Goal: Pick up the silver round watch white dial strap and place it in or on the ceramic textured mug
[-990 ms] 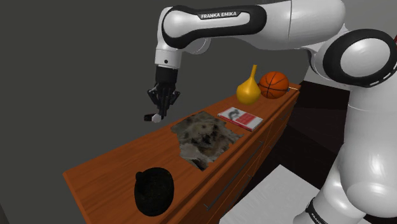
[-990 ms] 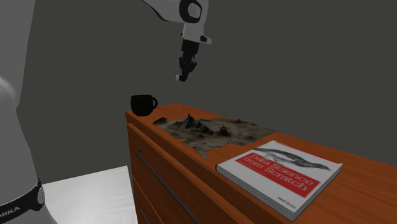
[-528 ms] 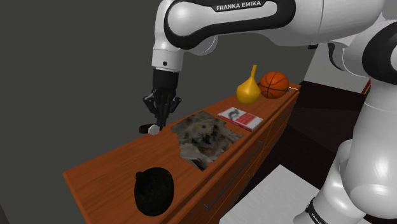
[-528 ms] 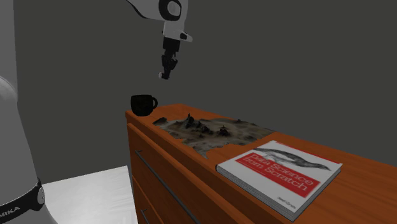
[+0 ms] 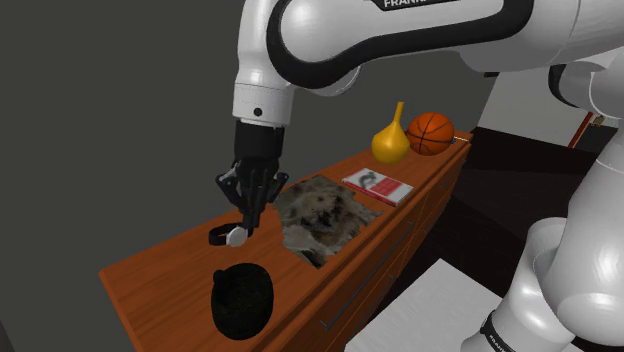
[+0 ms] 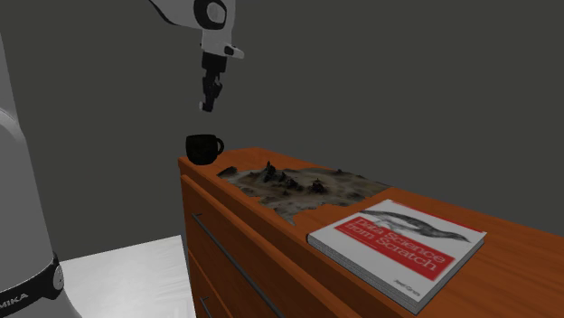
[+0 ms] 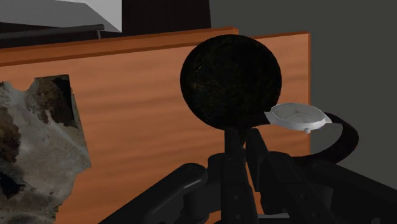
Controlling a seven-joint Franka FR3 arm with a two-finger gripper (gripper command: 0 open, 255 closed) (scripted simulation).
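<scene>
Silver watch point(image 7: 296, 116), one; black mug point(image 7: 229, 79), one.

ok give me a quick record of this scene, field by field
gripper: shut on the watch, in the air over the dresser
watch: silver case, white dial, clear of the surface
mug: dark, at the dresser's end, watch not yet in it
also on top: patchy mat, book, yellow gourd, basketball
</scene>
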